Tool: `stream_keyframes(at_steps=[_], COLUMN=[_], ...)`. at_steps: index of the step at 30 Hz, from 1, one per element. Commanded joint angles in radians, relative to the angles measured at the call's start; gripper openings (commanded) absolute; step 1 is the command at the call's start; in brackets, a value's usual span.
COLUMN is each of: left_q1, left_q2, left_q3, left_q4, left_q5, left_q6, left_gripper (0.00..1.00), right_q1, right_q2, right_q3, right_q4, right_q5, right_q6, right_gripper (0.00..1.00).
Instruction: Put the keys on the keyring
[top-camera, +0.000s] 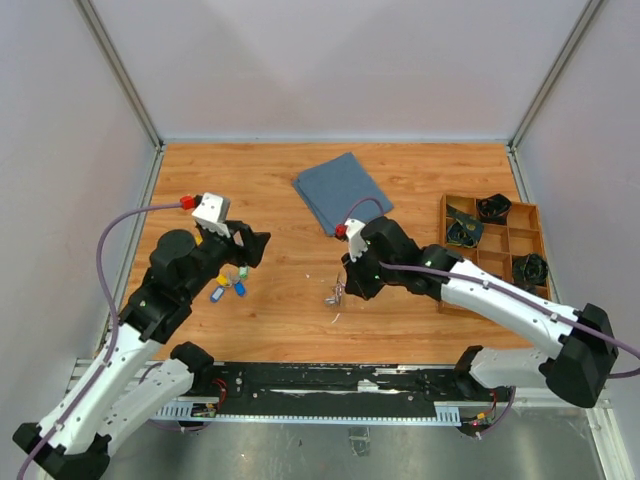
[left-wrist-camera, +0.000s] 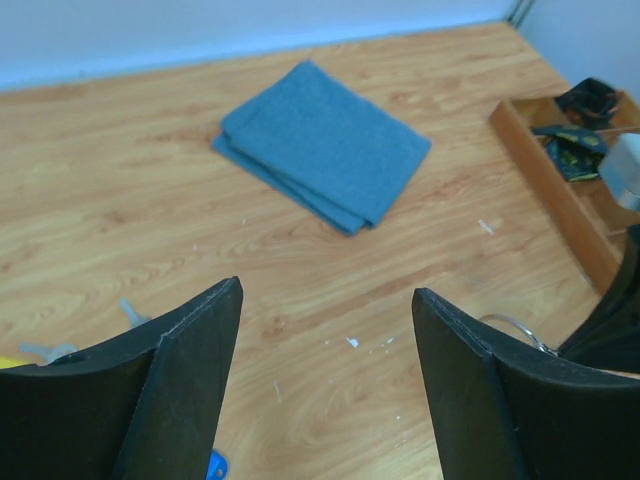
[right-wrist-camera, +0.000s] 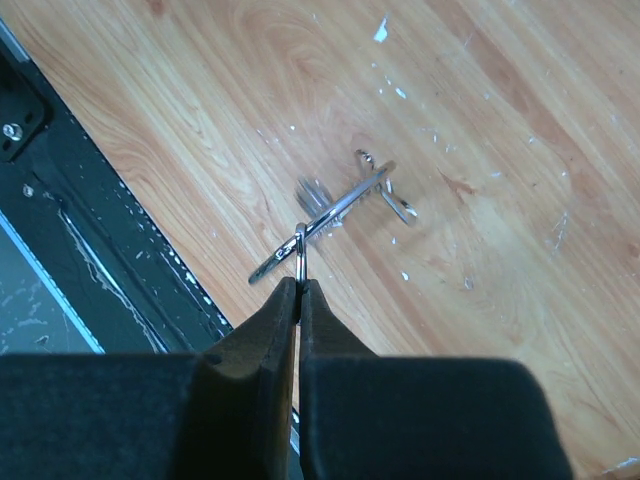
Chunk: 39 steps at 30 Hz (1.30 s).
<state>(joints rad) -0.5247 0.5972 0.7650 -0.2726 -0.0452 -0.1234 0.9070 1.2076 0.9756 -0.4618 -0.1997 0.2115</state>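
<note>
The keys (top-camera: 231, 282), with yellow, green and blue tags, lie in a small cluster on the wooden table. My left gripper (top-camera: 247, 246) hovers just behind them, open and empty (left-wrist-camera: 328, 290). One blue tag (left-wrist-camera: 215, 463) shows at the bottom edge of the left wrist view. My right gripper (top-camera: 345, 285) is shut (right-wrist-camera: 298, 285) on the keyring (right-wrist-camera: 322, 215), pinching a small link at its edge. The silver ring stands edge-on well above the table, with a short chain bit (right-wrist-camera: 392, 195) beyond it. The ring also shows in the top view (top-camera: 335, 295) and in the left wrist view (left-wrist-camera: 515, 325).
A folded blue cloth (top-camera: 342, 190) lies at the back centre. A wooden compartment tray (top-camera: 497, 262) with dark items stands at the right, behind the right arm. The black base rail (right-wrist-camera: 60, 200) runs along the table's near edge, close to the keyring.
</note>
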Motion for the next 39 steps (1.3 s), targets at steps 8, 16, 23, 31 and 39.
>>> stream_keyframes(at_steps=[8,16,23,31,39], left_q1=[0.043,0.401,0.589,0.588,0.577], left_q2=[0.197,0.306,0.463,0.507,0.543], left_q3=[0.000,-0.033,-0.079,-0.186,-0.271], left_q4=[-0.063,-0.142,-0.188,-0.154,-0.077], left_q5=[-0.244,-0.174,-0.182,-0.100,-0.142], left_q6=[-0.217,-0.294,-0.439,-0.584,-0.587], left_gripper=[0.78,0.84,0.87,0.77,0.75], right_q1=[-0.008,-0.002,-0.002,-0.002,-0.002], right_q2=[0.178,0.201,0.131,0.090,0.074], right_q3=[0.078,0.074,-0.046,-0.110,-0.125], right_q4=[0.079,0.144,0.228,0.259,0.263], right_q5=[-0.211,-0.221,-0.242,-0.259,-0.262], right_q6=[0.001,0.032,0.096,0.105,0.109], right_gripper=[0.00,0.00,0.01,0.01,0.01])
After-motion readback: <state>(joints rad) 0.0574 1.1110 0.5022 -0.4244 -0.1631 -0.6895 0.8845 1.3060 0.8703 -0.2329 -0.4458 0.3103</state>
